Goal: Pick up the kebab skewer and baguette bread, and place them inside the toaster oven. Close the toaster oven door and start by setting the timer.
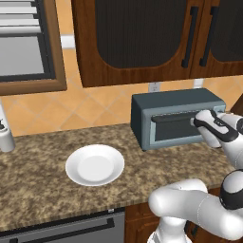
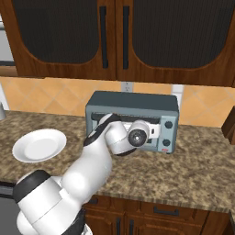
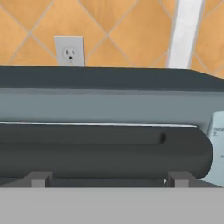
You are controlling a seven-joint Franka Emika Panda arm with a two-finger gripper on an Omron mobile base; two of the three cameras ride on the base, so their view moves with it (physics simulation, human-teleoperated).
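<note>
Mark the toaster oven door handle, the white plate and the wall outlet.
toaster oven door handle [image 3: 100,151]: hand view, middle of the dark bar.
white plate [image 1: 95,164]: left base view, bare centre.
wall outlet [image 3: 69,51]: hand view, face of its cover.

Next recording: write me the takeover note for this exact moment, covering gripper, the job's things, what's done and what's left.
Gripper: open, empty, fingertips right at the door's dark bar handle.
Toaster oven: on the counter, door upright and shut.
Plate: white, bare, left of the oven.
Kebab skewer and baguette bread: not on the plate; presumably already in the oven, though the glass is too dark to confirm.
Left: check the door is fully shut, then set the timer with the knobs.
</note>
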